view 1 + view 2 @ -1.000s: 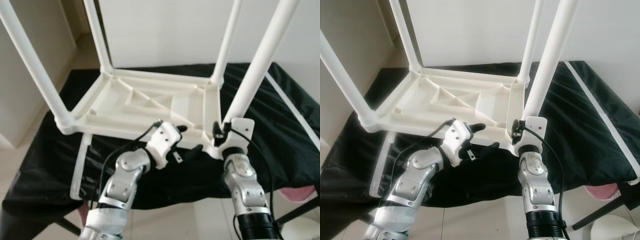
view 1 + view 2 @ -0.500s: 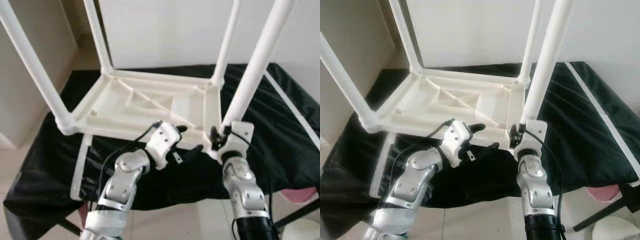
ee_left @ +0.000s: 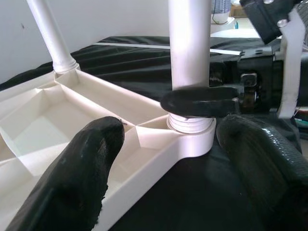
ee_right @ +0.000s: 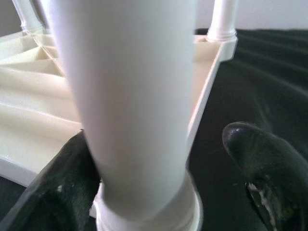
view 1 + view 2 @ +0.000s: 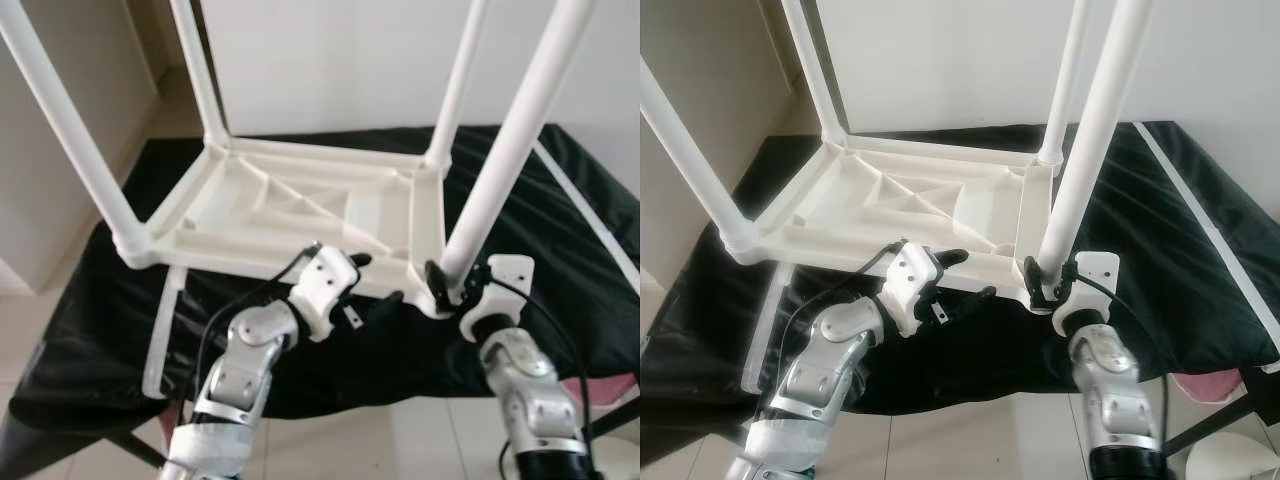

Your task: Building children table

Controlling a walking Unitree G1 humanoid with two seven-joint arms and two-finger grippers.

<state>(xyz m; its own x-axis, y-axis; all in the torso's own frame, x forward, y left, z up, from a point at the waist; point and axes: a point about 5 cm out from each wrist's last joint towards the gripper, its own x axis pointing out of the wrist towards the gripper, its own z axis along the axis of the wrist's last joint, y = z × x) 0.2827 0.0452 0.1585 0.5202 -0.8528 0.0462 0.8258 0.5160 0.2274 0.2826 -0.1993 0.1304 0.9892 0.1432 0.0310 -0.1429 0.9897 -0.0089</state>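
On the black-draped counter [image 5: 80, 330] the upturned white table [image 5: 300, 205] looks light, stiff, slick. My right claw [image 5: 1048, 283] brackets the near leg [image 5: 510, 140] at its socket, not clamped; my left claw [image 5: 375, 280] gapes beside the frame.

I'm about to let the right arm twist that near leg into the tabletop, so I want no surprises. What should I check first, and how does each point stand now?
1. Near right leg seated in its corner socket: ok, upright in the collar.
2. Right gripper around the leg's base: ok around it, one finger touching, the other apart; firm grip cannot tell.
3. Left gripper steadying the upside-down tabletop: not ok, open at the near edge, not clamped.
4. Other three legs standing: ok.
5. Tabletop resting flat on the black cloth: ok.
6. Thread fully home: cannot tell.
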